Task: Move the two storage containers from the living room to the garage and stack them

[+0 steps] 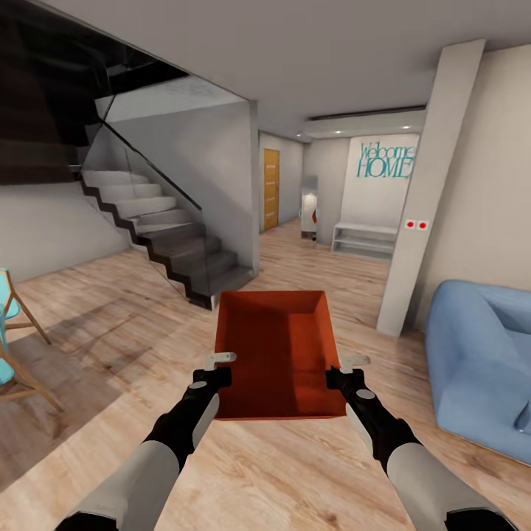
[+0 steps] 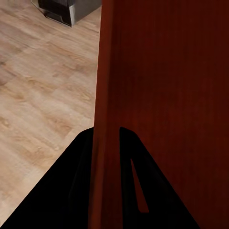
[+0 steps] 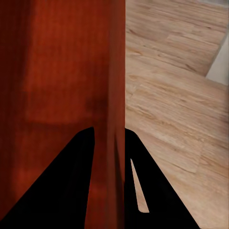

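Light wood planks are running across the whole floor (image 1: 295,472) of the living room, with two wooden-legged turquoise chairs (image 1: 11,339) standing at the far left. Next to them one staircase (image 1: 169,236) with dark sides and a glass balustrade is climbing toward the upper left. In the middle, one orange-red storage container (image 1: 276,354) is hanging above the planks, open side up and empty, carried between the two arms. The left gripper (image 1: 218,366) is clamping the container's left wall, its fingers (image 2: 76,191) closed on either side of that thin wall in the left wrist view. The right gripper (image 1: 344,369) is doing the same on the right wall, its fingers (image 3: 157,191) pinching the rim from both faces in the right wrist view. Behind the container, one orange door (image 1: 271,189) is standing at the end of the hallway, and one white low shelf (image 1: 364,240) is sitting beneath teal "Welcome HOME" lettering (image 1: 385,159). One white slanted pillar (image 1: 428,192) bearing two red dots is rising to the right, and one blue sofa (image 1: 479,361) is resting at the far right.
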You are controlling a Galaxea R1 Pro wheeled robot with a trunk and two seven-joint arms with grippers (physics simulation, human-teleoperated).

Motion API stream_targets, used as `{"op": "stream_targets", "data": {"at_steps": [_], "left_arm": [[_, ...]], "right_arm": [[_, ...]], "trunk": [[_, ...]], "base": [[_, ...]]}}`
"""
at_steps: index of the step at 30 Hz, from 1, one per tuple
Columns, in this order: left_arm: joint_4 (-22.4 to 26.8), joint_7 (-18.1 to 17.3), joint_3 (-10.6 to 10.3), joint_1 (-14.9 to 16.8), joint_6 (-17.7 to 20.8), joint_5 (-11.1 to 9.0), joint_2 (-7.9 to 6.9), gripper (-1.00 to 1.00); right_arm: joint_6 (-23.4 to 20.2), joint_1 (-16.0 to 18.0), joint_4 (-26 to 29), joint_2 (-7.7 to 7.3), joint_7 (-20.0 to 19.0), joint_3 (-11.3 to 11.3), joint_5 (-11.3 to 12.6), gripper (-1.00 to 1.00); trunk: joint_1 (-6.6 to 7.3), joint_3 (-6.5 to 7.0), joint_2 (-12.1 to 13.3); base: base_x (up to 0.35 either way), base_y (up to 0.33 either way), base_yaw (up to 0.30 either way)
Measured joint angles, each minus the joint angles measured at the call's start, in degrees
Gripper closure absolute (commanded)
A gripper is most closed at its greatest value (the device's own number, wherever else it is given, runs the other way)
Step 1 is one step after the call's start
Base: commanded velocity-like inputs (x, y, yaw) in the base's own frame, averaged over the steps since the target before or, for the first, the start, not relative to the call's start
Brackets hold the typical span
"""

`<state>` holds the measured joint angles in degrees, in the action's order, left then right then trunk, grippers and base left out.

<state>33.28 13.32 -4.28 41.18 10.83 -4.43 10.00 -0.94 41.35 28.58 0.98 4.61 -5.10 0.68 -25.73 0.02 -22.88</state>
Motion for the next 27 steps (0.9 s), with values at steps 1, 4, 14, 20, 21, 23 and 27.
{"op": "stream_targets", "data": {"at_steps": [1,4,14,20,21,23,27], "left_arm": [[0.0,0.0,0.0,0.0,0.0,0.0,0.0,1.0],[0.0,-0.01,0.06,0.0,0.0,0.02,0.0,1.0],[-0.05,-0.02,0.07,0.0,0.02,-0.03,0.0,1.0],[-0.06,0.0,0.04,0.0,0.01,-0.05,0.0,1.0],[-0.05,0.0,0.05,0.0,0.01,-0.05,0.0,1.0],[-0.03,0.0,0.04,0.0,0.01,-0.05,0.0,1.0],[0.01,0.0,0.05,0.0,0.02,-0.06,0.0,1.0]], "right_arm": [[0.01,0.0,-0.02,0.0,0.01,-0.01,0.02,1.0],[0.04,0.01,-0.08,0.04,0.04,0.03,-0.03,1.0],[-0.03,-0.01,-0.05,0.05,0.05,0.05,-0.08,1.0],[-0.04,-0.01,-0.04,0.05,0.06,0.03,-0.04,1.0],[-0.04,-0.01,-0.04,0.05,0.07,0.03,-0.04,1.0],[-0.04,-0.01,-0.01,0.04,0.06,0.02,-0.04,1.0],[-0.04,-0.01,0.01,0.05,0.07,0.03,-0.05,1.0]], "trunk": [[0.0,0.0,0.0],[0.0,0.0,0.0],[0.0,0.0,0.0],[0.0,0.0,0.0],[0.0,0.0,0.0],[0.0,0.0,0.0],[0.0,0.0,0.0]], "base": [[0.32,0.0,0.0],[0.32,0.0,0.0],[0.32,0.0,-0.074],[0.32,0.0,-0.236],[0.32,0.0,-0.241],[0.32,0.0,-0.242],[0.32,0.0,-0.242]]}}
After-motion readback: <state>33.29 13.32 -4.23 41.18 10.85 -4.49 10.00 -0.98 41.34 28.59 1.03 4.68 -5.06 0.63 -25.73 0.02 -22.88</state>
